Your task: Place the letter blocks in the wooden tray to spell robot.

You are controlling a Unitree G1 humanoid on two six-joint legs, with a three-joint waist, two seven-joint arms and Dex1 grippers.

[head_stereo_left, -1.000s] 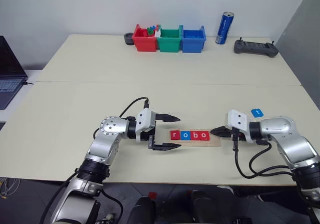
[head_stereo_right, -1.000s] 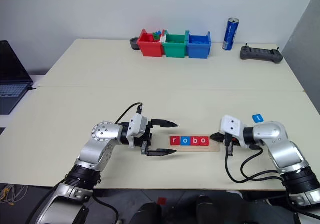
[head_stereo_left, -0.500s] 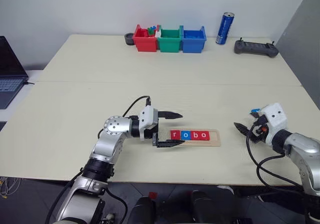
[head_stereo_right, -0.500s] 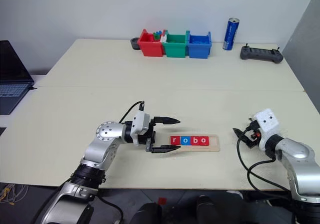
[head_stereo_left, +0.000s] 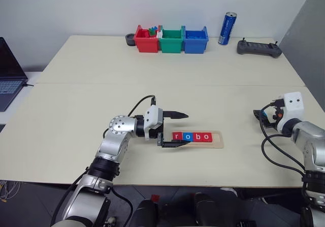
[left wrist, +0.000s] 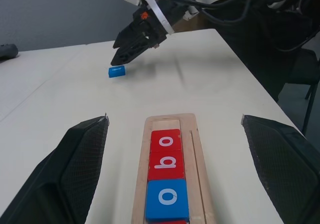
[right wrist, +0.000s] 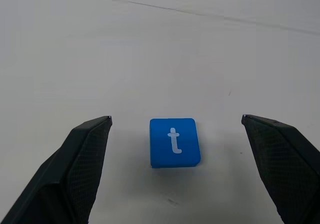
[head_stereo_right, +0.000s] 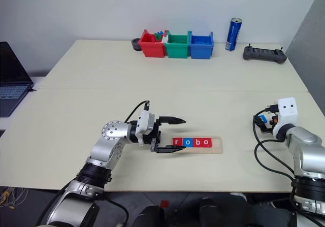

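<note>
The wooden tray (head_stereo_left: 217, 138) lies near the table's front edge. It holds several letter blocks (head_stereo_left: 192, 136) in a row: red r, blue o, red b, red o. My left gripper (head_stereo_left: 181, 129) is open and points along the tray from its left end, one finger on either side of the r. A blue t block (right wrist: 174, 142) lies flat on the table to the right of the tray. My right gripper (right wrist: 176, 118) is open just on the near side of the t block, its fingers spread wider than the block and not touching it.
Red (head_stereo_left: 147, 40), green (head_stereo_left: 171, 40) and blue (head_stereo_left: 195, 40) bins stand at the back of the table with a blue can (head_stereo_left: 227, 28) and a black controller (head_stereo_left: 259, 47) to their right. A laptop (head_stereo_left: 7, 74) sits at the far left.
My right gripper left the tray's right end, swung out to the right, turned to face forward and opened on the near side of the t block. The left gripper stayed by the tray.
</note>
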